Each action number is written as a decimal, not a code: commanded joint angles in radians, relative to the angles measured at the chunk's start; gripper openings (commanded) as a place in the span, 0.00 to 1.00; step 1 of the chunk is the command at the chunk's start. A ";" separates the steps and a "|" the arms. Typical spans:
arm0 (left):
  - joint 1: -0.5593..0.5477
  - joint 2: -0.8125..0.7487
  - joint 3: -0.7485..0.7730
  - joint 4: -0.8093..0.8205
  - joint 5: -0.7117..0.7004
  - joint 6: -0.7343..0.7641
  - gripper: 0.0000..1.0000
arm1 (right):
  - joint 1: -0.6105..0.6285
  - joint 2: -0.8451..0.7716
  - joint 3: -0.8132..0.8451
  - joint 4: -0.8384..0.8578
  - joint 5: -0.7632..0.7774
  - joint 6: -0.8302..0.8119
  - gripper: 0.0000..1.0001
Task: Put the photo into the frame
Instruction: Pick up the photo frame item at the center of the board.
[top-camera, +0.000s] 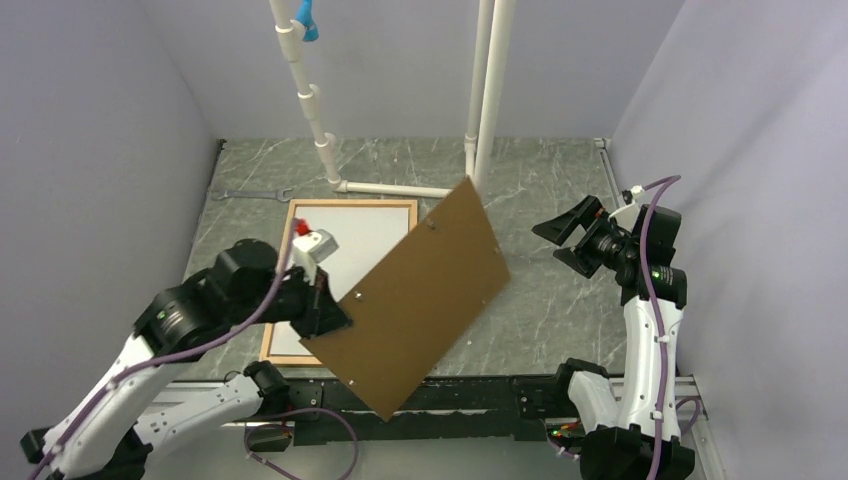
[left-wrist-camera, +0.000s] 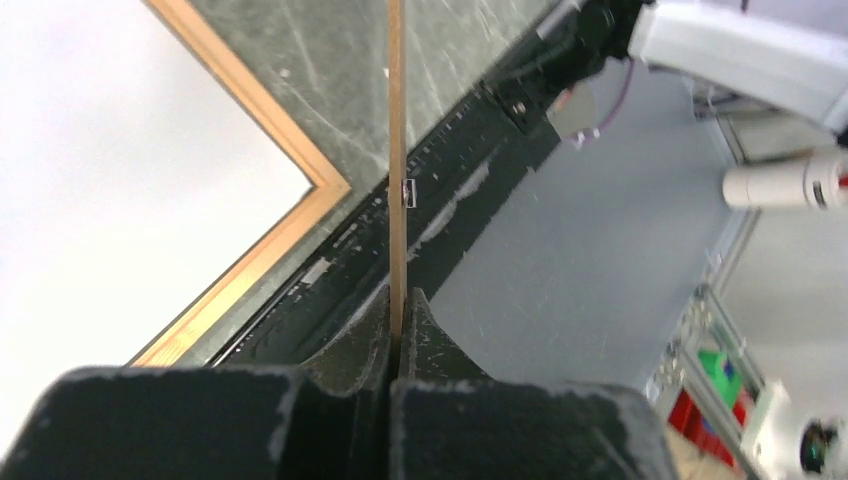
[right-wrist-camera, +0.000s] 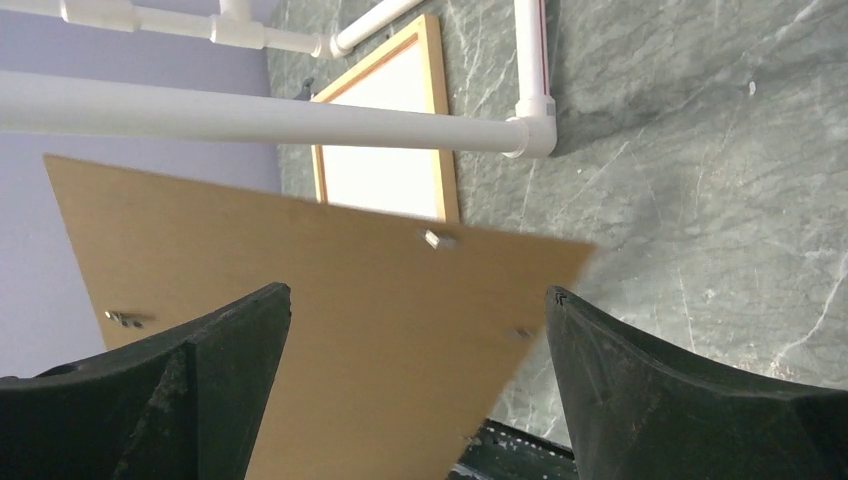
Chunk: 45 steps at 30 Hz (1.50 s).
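The top view looks steeply down from above and behind the arm bases, far enough back to take in the whole table (top-camera: 560, 310) and both arms. The left wrist view sits right behind its own fingers (left-wrist-camera: 435, 340), edge-on along the brown board (left-wrist-camera: 396, 150). The right wrist view looks leftward across the table between its fingers (right-wrist-camera: 230, 350); all three share the brown board and the wooden frame (top-camera: 350, 203).

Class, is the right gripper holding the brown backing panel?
No: the left gripper clamps the backing panel; the right gripper stands open.
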 joint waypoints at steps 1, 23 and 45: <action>0.044 -0.109 0.014 -0.003 -0.193 -0.101 0.00 | 0.003 -0.008 -0.016 0.072 -0.034 0.003 0.99; 0.047 -0.316 -0.301 0.251 -0.568 -0.479 0.00 | 0.275 -0.043 -0.330 0.315 -0.060 0.109 0.99; 0.057 -0.253 -0.125 0.217 -0.720 -0.351 0.00 | 0.679 -0.048 -0.513 0.494 0.271 0.287 0.99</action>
